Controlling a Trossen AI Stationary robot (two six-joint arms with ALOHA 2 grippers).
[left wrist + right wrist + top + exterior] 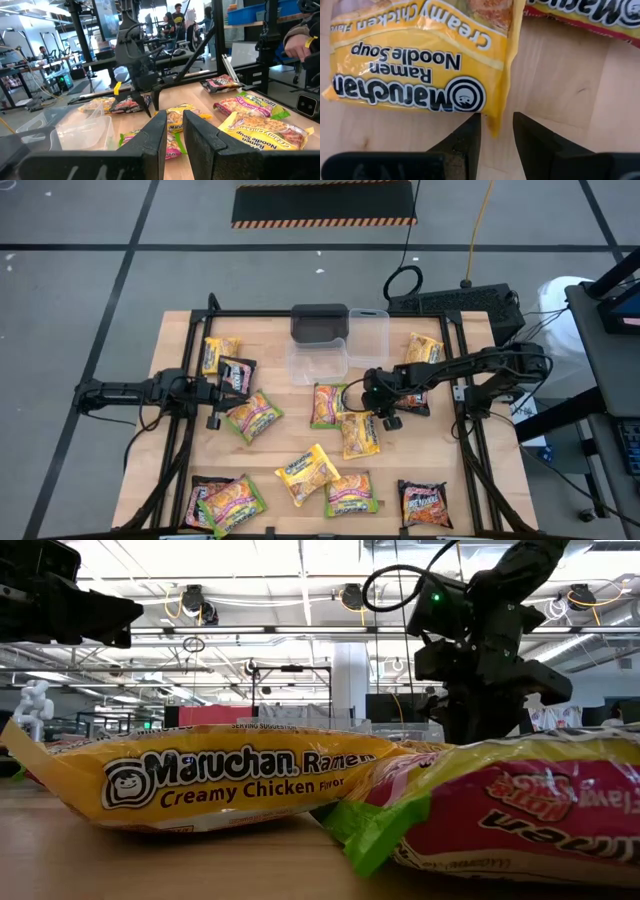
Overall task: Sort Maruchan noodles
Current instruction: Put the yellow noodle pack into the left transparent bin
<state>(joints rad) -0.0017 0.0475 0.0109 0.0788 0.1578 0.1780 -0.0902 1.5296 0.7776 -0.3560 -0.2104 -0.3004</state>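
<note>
Several Maruchan noodle packets lie flat over the wooden table [480, 480]: yellow ones [308, 472], green-edged ones [252, 416] and dark ones [426, 504]. My right gripper [378, 416] slants down, open, over the far right corner of a yellow Creamy Chicken packet [358, 434]. In the right wrist view that corner [495, 127] shows between the fingertips of my right gripper [496, 131], with bare wood on either side of it. My left gripper [208, 392] waits level at the table's left side. My left gripper [175, 131] is open with nothing between its fingers.
Two clear plastic tubs [317, 362] [368, 332] and a dark grey box [320, 321] stand at the far middle. A dark packet [412, 402] lies partly under my right arm. A black frame [470, 440] runs along the table's sides. People show in the room beyond.
</note>
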